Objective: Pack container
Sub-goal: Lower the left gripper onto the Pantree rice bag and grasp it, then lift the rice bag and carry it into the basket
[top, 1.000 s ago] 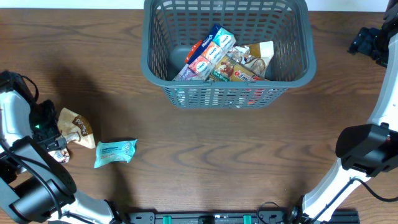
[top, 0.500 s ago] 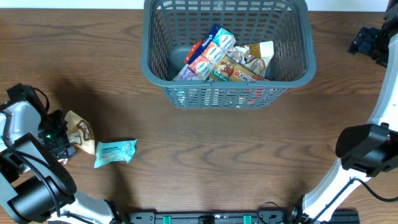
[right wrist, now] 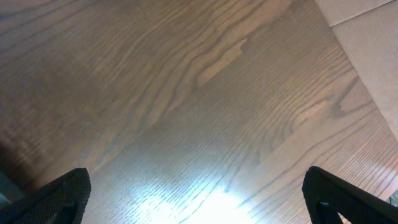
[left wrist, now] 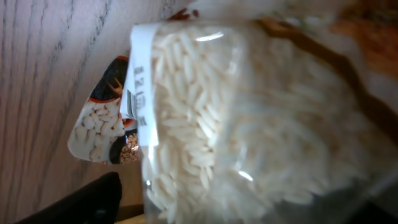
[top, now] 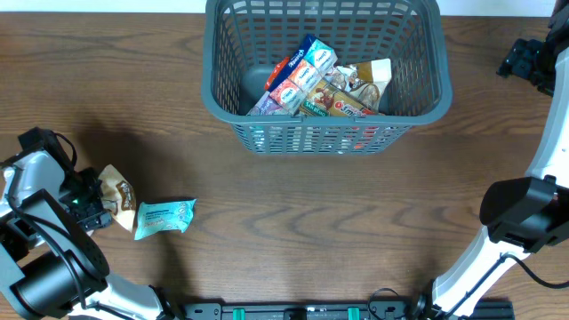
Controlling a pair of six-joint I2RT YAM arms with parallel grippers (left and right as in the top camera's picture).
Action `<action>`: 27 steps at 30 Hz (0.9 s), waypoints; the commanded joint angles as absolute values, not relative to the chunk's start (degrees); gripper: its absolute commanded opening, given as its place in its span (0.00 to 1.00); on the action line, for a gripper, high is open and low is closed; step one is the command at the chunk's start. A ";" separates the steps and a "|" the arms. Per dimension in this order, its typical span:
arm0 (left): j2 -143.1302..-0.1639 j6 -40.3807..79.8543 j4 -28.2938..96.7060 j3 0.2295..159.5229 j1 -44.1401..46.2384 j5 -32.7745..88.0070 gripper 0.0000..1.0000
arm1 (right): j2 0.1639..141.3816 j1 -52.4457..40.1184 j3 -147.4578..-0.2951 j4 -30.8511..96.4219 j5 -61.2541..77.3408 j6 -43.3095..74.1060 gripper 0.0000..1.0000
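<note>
Dark wood-grain table [top: 311,222] with bright glare [right wrist: 186,199], pale surface [right wrist: 367,43] beyond its edge.

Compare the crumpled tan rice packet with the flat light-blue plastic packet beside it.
The tan rice packet is crumpled, against the left gripper; the light-blue packet lies flat, untouched. Tan shows rice through clear film; blue is opaque. Both are outside the dark grey basket.

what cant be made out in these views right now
- Whether the left pincer is shut: the rice packet fills the left wrist view, and overhead the arm covers the fingertips.
- The lower packets in the container: overhead, the upper packets and the lattice wall hide them.
- The print on the teal packet: too small overhead.
</note>
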State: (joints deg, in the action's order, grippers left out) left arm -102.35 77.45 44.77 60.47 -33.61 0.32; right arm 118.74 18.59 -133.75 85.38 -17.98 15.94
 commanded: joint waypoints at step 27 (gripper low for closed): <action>-97.51 63.77 46.22 63.81 -29.76 -0.45 0.06 | 119.17 19.09 -133.69 85.25 -18.55 16.69 0.99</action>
